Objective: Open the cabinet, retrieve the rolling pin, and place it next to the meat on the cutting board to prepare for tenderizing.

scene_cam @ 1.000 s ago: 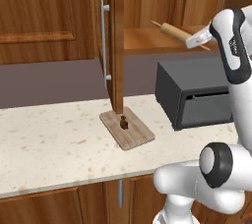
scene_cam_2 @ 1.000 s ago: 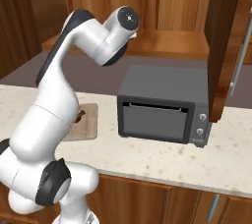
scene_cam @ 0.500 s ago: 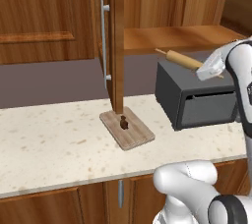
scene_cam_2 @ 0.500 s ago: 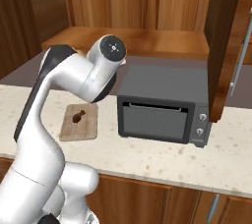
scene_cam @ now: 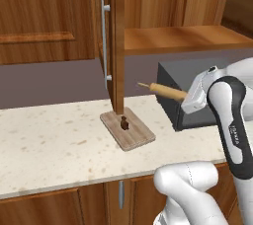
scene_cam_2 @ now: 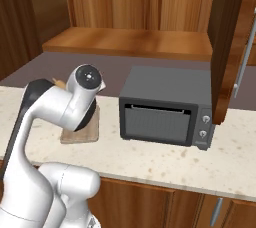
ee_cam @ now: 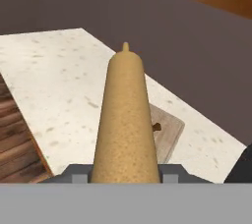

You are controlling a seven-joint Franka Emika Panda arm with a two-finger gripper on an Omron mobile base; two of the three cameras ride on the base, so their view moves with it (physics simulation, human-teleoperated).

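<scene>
1. Left base view: the cabinet (scene_cam: 116, 41) door stands open, edge-on, with its grey bar handle (scene_cam: 104, 41) facing left and a bare wooden shelf (scene_cam: 183, 39) to the right. Below it on the speckled tabletop (scene_cam: 54, 140) lies the cutting board (scene_cam: 133, 134), with the meat (scene_cam: 124, 124) a small dark lump near its middle. The fingers (scene_cam: 190, 101) are clenched on one end of the rolling pin (scene_cam: 165, 91), which is held in the air, well above and to the right of the board, its free end pointing left. A dark grey oven (scene_cam: 173, 86) sits behind the pin.

2. Right base view: the white arm bends low over the tabletop to the left of the oven, hiding most of the cutting board; a tan tip of the rolling pin peeks out beside the arm's joint. The open cabinet door hangs at the right.

3. Hand view: the rolling pin runs straight away from the camera, gripped between the fingers at its near end. Its far tip points past the board's left edge; the board and meat lie below and to the right.

4. To do this step well, it looks best to carry the pin over the bare part of the board, lower it level beside the meat without touching it, and let go only once it rests flat, so it cannot roll.
</scene>
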